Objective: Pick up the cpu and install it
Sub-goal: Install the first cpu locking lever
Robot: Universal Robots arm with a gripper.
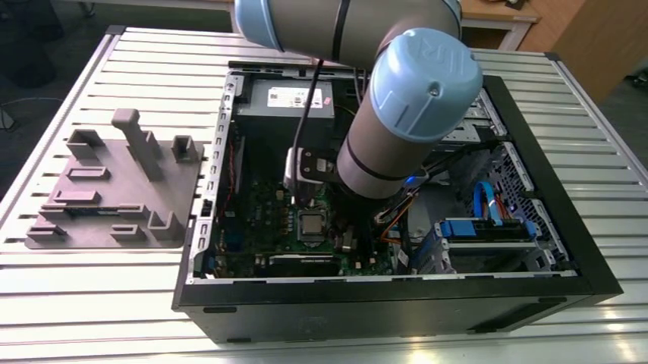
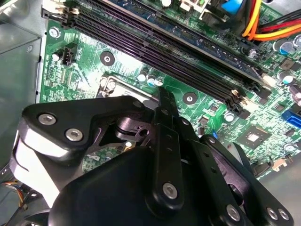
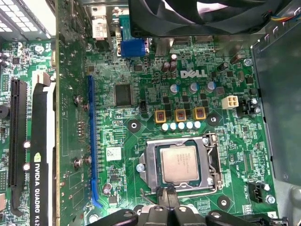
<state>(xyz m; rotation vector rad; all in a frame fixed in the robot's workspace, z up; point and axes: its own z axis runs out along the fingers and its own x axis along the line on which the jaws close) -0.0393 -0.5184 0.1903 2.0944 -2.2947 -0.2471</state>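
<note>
- I see the cpu (image 3: pixel 179 163) seated in the socket (image 3: pixel 181 165) on the motherboard (image 3: pixel 141 141), inside the pc case (image 1: pixel 567 250).
- My gripper (image 3: pixel 168 200) hangs just beside the socket edge, fingers (image 3: pixel 165 195) pinched together, grasping nothing.

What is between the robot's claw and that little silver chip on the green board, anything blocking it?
Nothing visible blocks it. In the first wrist view the cpu lies flat inside the metal-framed socket, its silver top uncovered, and the gripper hangs just beside the socket's edge with the socket's metal frame and lever between it and the cpu.
</note>
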